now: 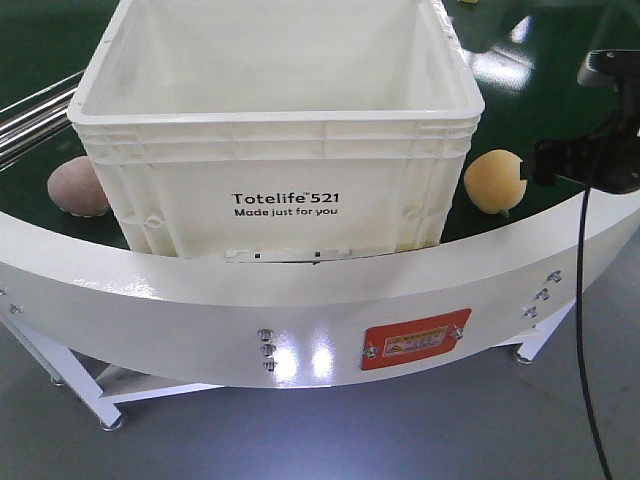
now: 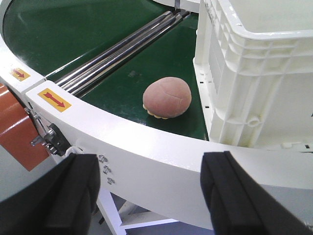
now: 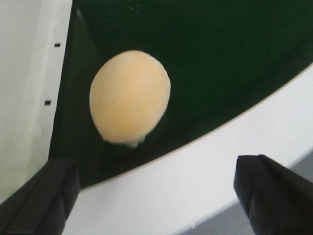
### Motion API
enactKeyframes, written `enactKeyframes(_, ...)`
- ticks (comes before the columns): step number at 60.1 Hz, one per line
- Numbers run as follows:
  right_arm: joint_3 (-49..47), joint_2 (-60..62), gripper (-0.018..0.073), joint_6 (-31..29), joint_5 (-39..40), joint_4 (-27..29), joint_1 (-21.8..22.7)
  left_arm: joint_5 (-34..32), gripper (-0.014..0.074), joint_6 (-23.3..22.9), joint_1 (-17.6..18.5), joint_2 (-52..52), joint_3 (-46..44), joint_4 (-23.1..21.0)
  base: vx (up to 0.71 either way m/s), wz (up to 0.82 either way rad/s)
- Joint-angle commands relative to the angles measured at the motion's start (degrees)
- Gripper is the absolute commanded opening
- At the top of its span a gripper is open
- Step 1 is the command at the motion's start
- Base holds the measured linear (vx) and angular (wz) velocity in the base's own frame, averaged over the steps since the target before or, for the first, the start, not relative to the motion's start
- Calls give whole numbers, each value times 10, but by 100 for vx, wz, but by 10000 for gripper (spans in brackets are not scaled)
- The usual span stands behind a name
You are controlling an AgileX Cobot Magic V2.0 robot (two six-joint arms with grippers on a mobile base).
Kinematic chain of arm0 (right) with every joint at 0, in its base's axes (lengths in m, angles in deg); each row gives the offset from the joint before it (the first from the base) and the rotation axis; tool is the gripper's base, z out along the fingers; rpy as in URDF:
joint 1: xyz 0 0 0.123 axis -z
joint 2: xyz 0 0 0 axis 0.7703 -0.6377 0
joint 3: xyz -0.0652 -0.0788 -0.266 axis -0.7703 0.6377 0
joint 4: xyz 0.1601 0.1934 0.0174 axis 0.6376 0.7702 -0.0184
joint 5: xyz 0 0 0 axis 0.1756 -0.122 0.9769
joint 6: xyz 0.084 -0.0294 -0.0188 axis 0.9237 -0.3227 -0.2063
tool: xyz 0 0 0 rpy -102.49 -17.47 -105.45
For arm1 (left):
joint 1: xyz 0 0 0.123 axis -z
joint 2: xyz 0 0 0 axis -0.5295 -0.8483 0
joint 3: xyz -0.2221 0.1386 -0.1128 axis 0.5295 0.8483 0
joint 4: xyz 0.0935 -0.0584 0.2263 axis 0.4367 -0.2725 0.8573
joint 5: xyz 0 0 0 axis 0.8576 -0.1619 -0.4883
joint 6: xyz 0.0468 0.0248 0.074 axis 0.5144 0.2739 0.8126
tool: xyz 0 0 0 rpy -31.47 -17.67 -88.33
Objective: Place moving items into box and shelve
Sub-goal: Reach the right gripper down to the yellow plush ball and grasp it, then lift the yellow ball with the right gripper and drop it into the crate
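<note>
A white box [image 1: 275, 130] marked Totelife 521 stands open on the green belt [image 1: 30, 60]. A pinkish round bun [image 1: 78, 187] lies on the belt left of the box; it also shows in the left wrist view [image 2: 167, 98]. A yellow round fruit [image 1: 494, 181] lies right of the box and shows in the right wrist view [image 3: 130, 97]. My left gripper [image 2: 152, 196] is open and empty, outside the white rim, short of the pinkish bun. My right gripper [image 3: 156, 193] is open and empty over the rim; in the front view [image 1: 535, 165] it sits just right of the yellow fruit.
The white curved rim [image 1: 300, 300] of the conveyor runs along the front. Steel rollers [image 2: 117, 49] cross the belt behind the pinkish bun. The white box wall [image 2: 254, 83] stands right of that bun. A black cable [image 1: 583, 330] hangs at the right.
</note>
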Motion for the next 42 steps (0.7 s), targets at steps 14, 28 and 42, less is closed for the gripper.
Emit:
enactKeyframes(14, -169, -167, 692, -24, 12, 60, 4, -35, 559, -1, 1, -7, -18, 2, 0, 0)
enactKeyframes(28, -253, -258, 650, -70, -56, 94, 4, -28, 559, -1, 1, -7, -18, 2, 0, 0)
enactKeyframes(42, -271, -263, 348, -97, -90, 111, 4, -14, 559, -1, 1, -7, -18, 2, 0, 0)
